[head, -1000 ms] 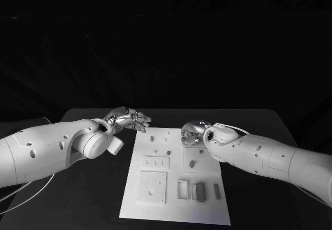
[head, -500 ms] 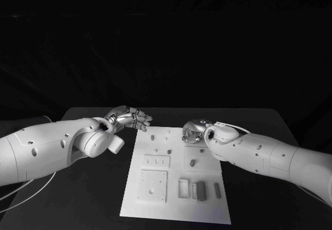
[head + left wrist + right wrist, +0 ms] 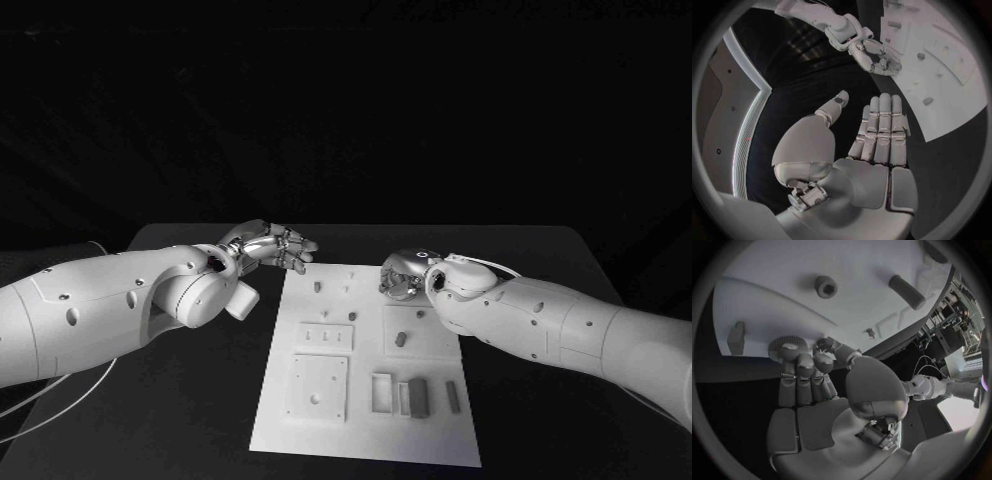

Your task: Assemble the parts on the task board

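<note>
Two hands near task board (image 3: 368, 420) far end; right hand (image 3: 807, 365) reaches for a small toothed gear (image 3: 787, 345) at the board's far right edge, likely to seat it; left hand (image 3: 879, 127) flat, fingers together, holds nothing, parked beside board

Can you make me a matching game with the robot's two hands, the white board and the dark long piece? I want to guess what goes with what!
Things:
1. left hand
2. right hand
3. task board
4. dark long part

Places and states:
A. lies flat in the middle of the black table
B. fingers curled at a round ridged part, over the board's far end
C. lies at the board's near end, close to the robot
D. fingers stretched out, holding nothing, beside the board's far corner

Pairs: 1-D, 2-B, 3-A, 4-C
</note>
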